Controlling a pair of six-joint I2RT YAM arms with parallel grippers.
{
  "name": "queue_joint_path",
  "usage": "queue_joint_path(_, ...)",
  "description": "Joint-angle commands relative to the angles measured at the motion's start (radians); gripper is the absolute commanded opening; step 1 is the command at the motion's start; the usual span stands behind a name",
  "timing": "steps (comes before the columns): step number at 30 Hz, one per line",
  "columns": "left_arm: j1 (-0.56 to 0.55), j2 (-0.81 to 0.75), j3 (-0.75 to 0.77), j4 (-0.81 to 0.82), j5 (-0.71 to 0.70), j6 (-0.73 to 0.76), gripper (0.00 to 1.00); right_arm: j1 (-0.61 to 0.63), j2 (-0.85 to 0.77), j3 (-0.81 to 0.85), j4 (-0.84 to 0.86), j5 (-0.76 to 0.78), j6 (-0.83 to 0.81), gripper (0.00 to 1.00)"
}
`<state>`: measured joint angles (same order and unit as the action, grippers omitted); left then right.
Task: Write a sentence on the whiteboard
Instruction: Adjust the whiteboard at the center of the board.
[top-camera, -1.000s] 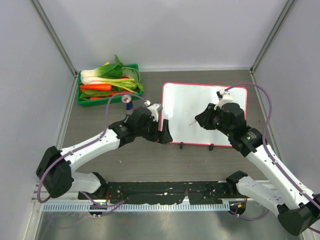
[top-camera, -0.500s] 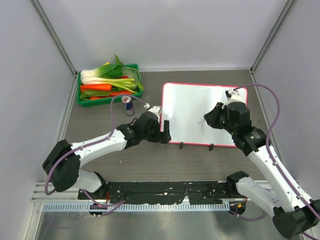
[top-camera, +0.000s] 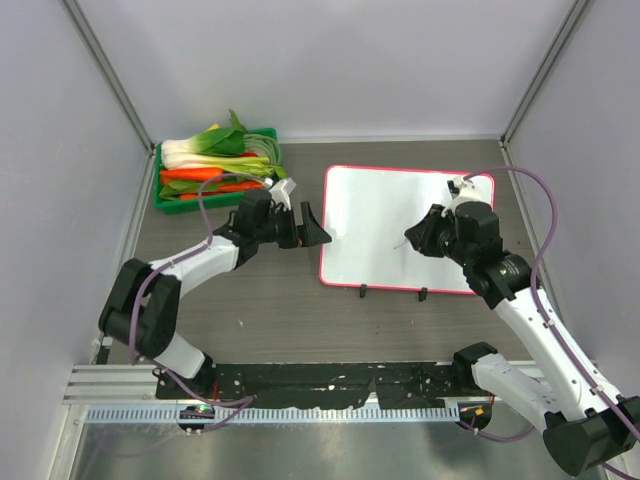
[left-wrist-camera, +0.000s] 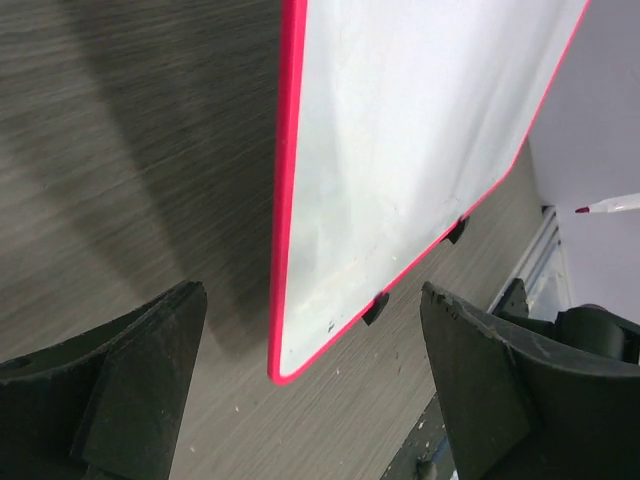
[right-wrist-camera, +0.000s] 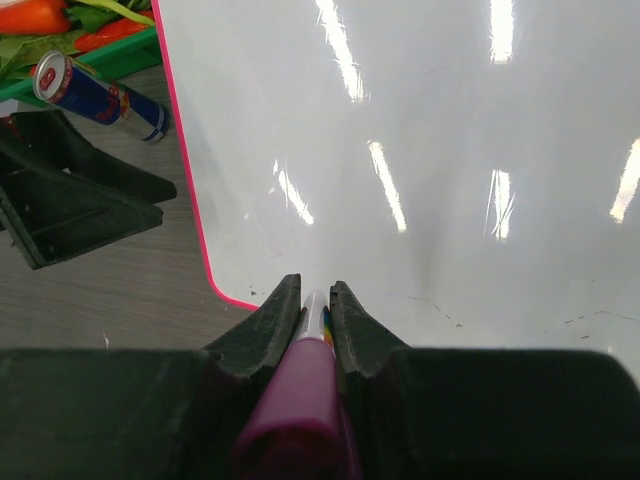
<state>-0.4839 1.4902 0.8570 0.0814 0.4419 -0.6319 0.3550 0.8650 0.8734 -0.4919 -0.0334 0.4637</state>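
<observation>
A dark wood-grain table (top-camera: 280, 310) fills the top view. Right of centre on it sits the glossy white rectangular whiteboard with its pink-red frame (top-camera: 380, 205). A green plastic crate of vegetables (top-camera: 158, 185) is at upper left. The left gripper (top-camera: 314, 224), spread wide, is just beside the board's left edge. The right gripper (top-camera: 420, 238), over the board's right half, pinches a slim magenta marker (right-wrist-camera: 305, 385). A blue-and-silver drink can (right-wrist-camera: 95, 93) stands by the crate.

Bright overhead glare streaks on whiteboard (right-wrist-camera: 400, 200)
</observation>
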Motion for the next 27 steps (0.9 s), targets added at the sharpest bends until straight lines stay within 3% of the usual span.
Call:
queue_joint_path(1,0.053,0.129,0.097,0.193,0.240,-0.028,0.90,-0.008,0.008,0.058,0.055,-0.039,-0.019,0.01)
queue_joint_path(6,0.074,0.241,0.123,0.338,0.342,-0.055,0.77,-0.010,0.012,0.059,0.058,-0.046,-0.020,0.01)
queue_joint_path(10,0.073,0.271,0.097,0.400,0.391,-0.042,0.55,-0.010,0.009,0.064,0.059,-0.045,-0.025,0.01)
queue_joint_path(14,0.082,0.255,0.068,0.322,0.374,0.046,0.39,-0.013,0.009,0.062,0.059,-0.048,-0.027,0.01)
queue_joint_path(21,0.128,0.228,0.028,0.236,0.360,0.149,0.02,-0.014,0.019,0.056,0.073,-0.063,-0.023,0.01)
queue_joint_path(27,0.133,0.208,0.036,0.147,0.337,0.215,0.00,-0.014,0.022,0.056,0.081,-0.071,-0.020,0.01)
